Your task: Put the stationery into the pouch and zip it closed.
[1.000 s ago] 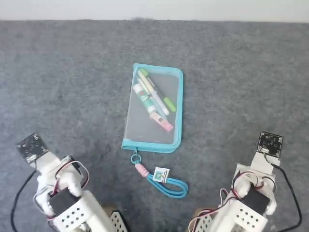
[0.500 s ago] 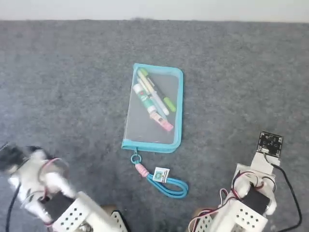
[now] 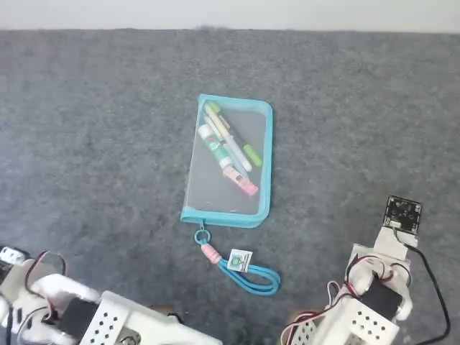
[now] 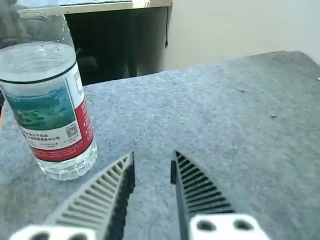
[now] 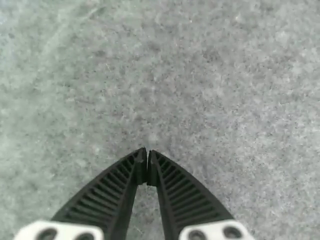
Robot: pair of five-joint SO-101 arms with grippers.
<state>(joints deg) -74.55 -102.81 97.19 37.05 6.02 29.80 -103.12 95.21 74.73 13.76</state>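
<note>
A clear pouch [image 3: 228,165] with a teal border lies lengthwise mid-table, with several pens and markers [image 3: 228,147] inside it. Its zip pull ring [image 3: 203,234] sits at the near corner, and a pink-and-blue strap [image 3: 248,273] trails from it towards the arms. My left arm [image 3: 43,305] sits at the near left corner, far from the pouch. My left gripper [image 4: 152,161] is open with nothing between its fingers and faces a water bottle. My right arm [image 3: 377,287] rests at the near right. My right gripper [image 5: 146,154] is shut and empty over bare carpet.
A clear plastic water bottle [image 4: 47,110] with a red and blue label stands upright just ahead of the left gripper. Grey carpet [image 3: 108,129] covers the table, and a pale wall runs along its far edge.
The left arm has swung outward to the near left corner of the table. The right arm, the pouch and the strap have not moved.
</note>
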